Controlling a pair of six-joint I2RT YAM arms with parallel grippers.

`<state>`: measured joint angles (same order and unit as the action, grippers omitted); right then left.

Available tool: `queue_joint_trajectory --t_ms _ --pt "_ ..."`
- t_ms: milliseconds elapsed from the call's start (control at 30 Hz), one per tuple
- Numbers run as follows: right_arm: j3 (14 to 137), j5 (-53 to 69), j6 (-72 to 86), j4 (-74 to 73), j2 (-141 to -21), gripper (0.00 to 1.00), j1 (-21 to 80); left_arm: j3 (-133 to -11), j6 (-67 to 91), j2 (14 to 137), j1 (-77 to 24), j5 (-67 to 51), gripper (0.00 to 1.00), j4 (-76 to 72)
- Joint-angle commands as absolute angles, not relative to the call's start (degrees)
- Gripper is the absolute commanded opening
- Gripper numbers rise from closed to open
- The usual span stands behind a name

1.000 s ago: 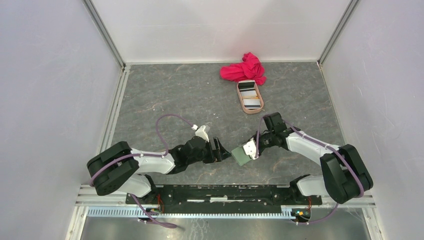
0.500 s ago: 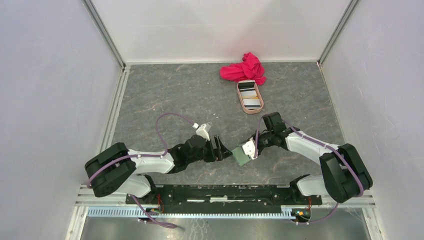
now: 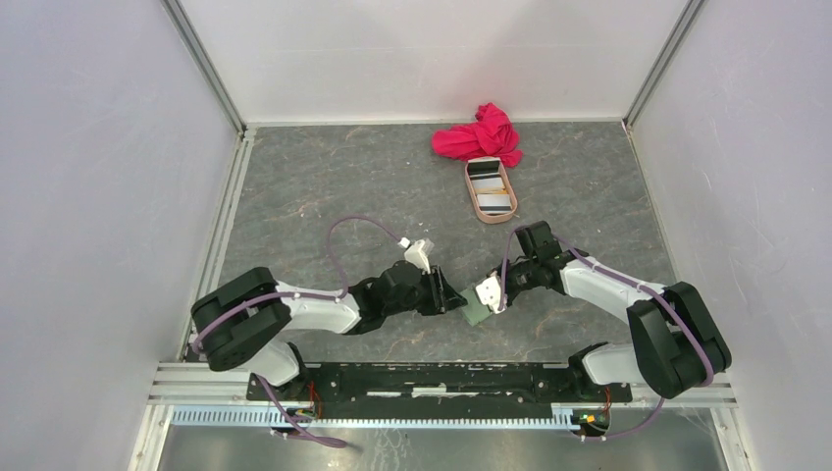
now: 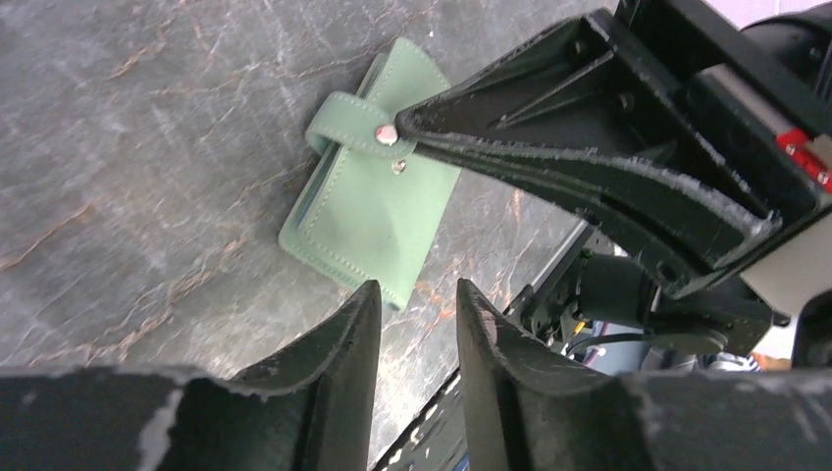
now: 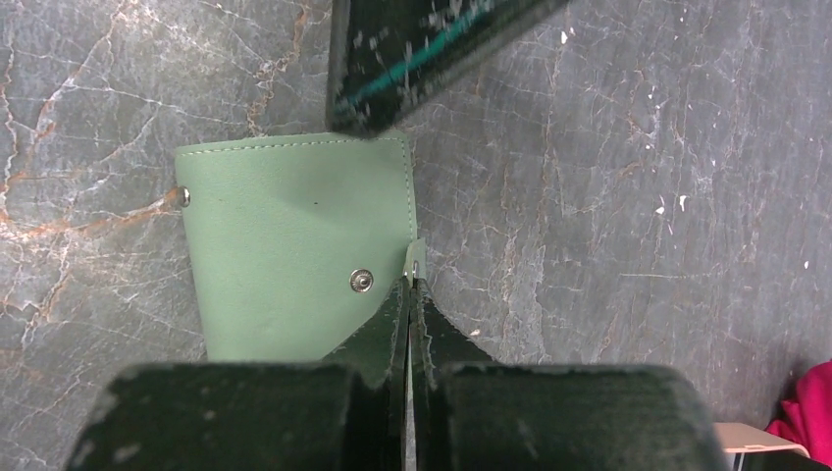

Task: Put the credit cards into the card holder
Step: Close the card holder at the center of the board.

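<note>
Right wrist view is showing the right gripper (image 5: 410,287) clamping shut on the strap tab (image 5: 416,257) of the card holder (image 5: 294,245), lying flat on the bench (image 5: 638,196); the left gripper (image 4: 417,299), half open and empty, should be pinning its corner first

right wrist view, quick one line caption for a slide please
Right gripper pinching the snap tab of the green card holder on the grey tabletop

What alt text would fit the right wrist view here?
The right tool is shut on the strap tab of a green wallet lying flat on a grey marbled table. The left tool hangs over the wallet's top edge.
</note>
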<state>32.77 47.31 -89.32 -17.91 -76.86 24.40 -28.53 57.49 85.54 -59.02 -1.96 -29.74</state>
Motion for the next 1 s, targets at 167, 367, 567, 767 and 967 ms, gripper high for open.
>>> queue_joint_trajectory --t_ms 167,367,567,767,967 --pt "34.6 48.0 -90.9 -19.9 -75.4 0.00 24.6 -34.5 59.1 94.4 -59.2 -6.6 0.29 -38.5" --pt "34.5 48.0 -90.7 -20.1 -74.9 0.00 24.6 -34.1 60.7 96.9 -59.2 -5.2 0.23 -39.0" --pt "34.8 49.1 -91.7 -21.5 -73.5 0.00 24.6 -33.9 60.8 96.6 -59.2 -1.1 0.19 -33.2" --pt "34.8 48.6 -93.0 -22.9 -72.9 0.00 24.6 -33.6 61.6 97.2 -59.1 -0.3 0.17 -31.5" --pt "33.5 47.0 -96.5 -25.7 -72.7 0.00 24.6 -33.7 61.7 97.4 -59.0 -0.2 0.16 -31.0"
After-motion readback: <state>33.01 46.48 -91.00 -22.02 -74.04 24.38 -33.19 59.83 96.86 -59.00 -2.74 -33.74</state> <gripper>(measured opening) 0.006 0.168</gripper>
